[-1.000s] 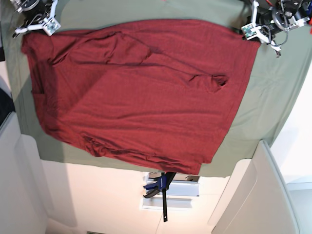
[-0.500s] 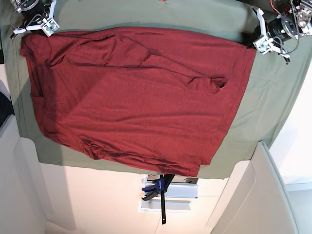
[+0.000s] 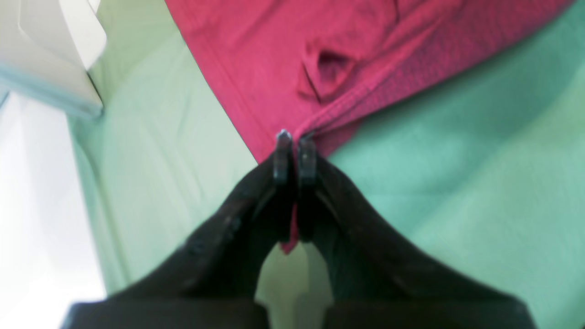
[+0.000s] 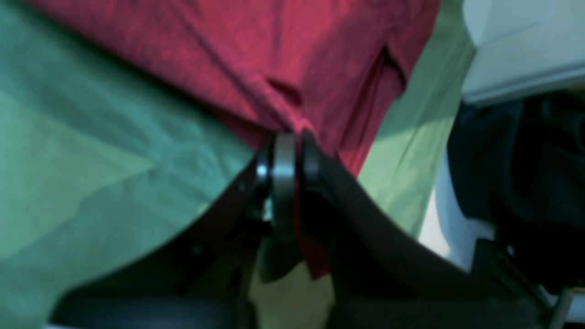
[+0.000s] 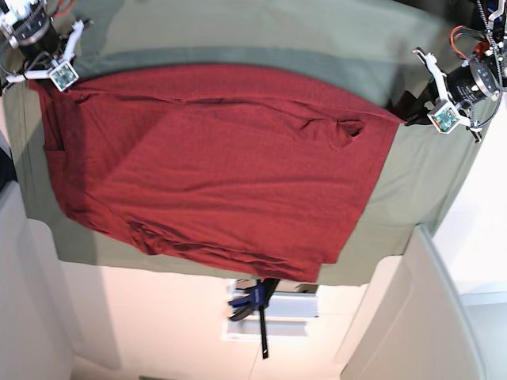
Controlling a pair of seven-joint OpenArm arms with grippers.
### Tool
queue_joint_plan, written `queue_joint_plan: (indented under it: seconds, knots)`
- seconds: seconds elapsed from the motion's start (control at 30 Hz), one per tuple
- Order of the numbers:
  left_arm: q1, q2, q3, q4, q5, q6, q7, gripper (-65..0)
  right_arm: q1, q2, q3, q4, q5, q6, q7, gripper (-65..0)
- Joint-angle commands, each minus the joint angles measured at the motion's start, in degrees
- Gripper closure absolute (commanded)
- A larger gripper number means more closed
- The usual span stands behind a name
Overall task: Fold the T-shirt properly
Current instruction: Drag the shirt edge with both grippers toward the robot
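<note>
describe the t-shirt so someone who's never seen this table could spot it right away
A sage-green cloth covers the table. Spread across most of it lies the T-shirt, plain dark red, pinched at two corners by the left gripper and right gripper. Nothing else there is red.

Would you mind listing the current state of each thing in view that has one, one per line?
T-shirt: spread out, wrinkled, pinched at two corners, one edge lifted.
Left gripper: shut on the T-shirt's corner.
Right gripper: shut on the T-shirt's other corner.
Green cloth: lying under the T-shirt, creased.
Blue clamp: fixed at the table edge.
</note>
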Motion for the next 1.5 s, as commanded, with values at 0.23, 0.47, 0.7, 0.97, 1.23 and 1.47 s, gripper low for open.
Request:
queue_joint_plan:
  seconds: [0.23, 0.47, 0.7, 0.97, 1.23, 1.47]
  knots:
    - [-14.4, -1.4, 10.7, -8.6, 2.4, 0.3, -1.3, 0.0, 8.2, 0.0, 0.6, -7.0, 0.5, 3.8, 1.0, 0.0]
    - [-25.8, -1.1, 21.8, -22.2, 5.1, 0.3, -1.7, 0.0, 12.3, -1.7, 0.5, -13.4, 1.5, 5.6, 3.6, 0.0]
    - [-32.1, 0.5, 25.6, -32.3, 10.1, 4.7, -6.3, 0.0, 15.0, -3.7, 0.5, -17.6, 1.5, 6.6, 4.5, 0.0]
    - [-33.0, 1.1, 25.7, -33.7, 11.8, 4.7, -8.8, -41.5, 15.2, -6.1, 0.5, -19.5, 1.5, 6.6, 5.6, -8.1]
    - [-32.1, 0.2, 25.7, -28.0, 6.3, 0.3, -5.7, -41.5, 14.4, -6.5, 0.6, -16.1, 1.5, 6.6, 4.9, -31.2]
    - [-22.6, -6.0, 25.7, -10.4, -0.9, 0.3, 4.7, -41.5, 8.5, -6.2, 0.5, -2.3, 1.5, 6.6, -4.5, -31.2]
